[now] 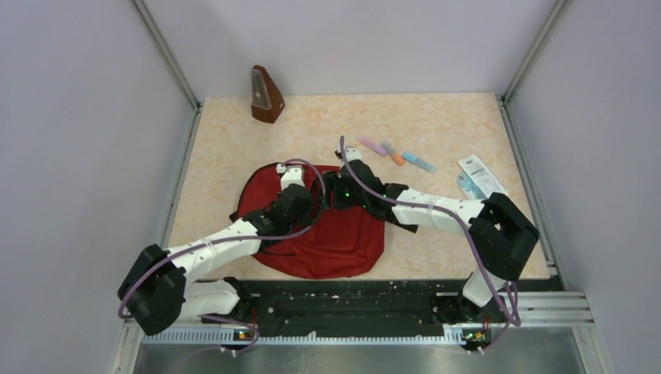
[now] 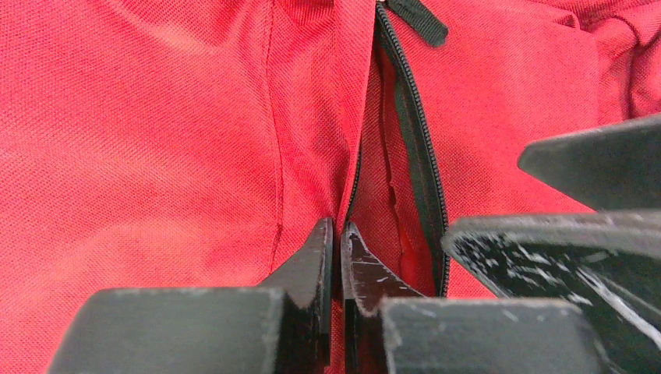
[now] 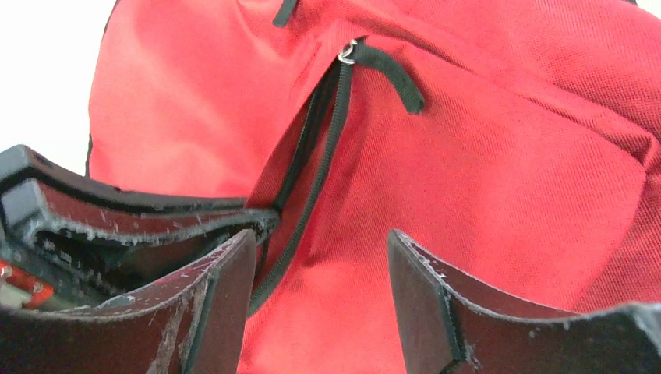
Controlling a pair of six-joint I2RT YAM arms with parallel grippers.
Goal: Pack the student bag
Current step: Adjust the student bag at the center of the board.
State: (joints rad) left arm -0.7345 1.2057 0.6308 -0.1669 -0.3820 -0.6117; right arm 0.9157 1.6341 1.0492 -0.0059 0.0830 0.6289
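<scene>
The student bag is dark red and lies flat in the middle of the table. Its black zipper is partly open, with the pull tab at the far end. My left gripper is shut, pinching the red fabric edge of the opening; it also shows in the top view. My right gripper is open and empty, its fingers just over the red fabric beside the zipper, close to the left gripper; it also shows in the top view. The inside of the bag is hidden.
Several coloured markers lie on the table beyond the bag to the right. A white and blue packet lies at the right edge. A brown metronome stands at the back left. Walls enclose the table.
</scene>
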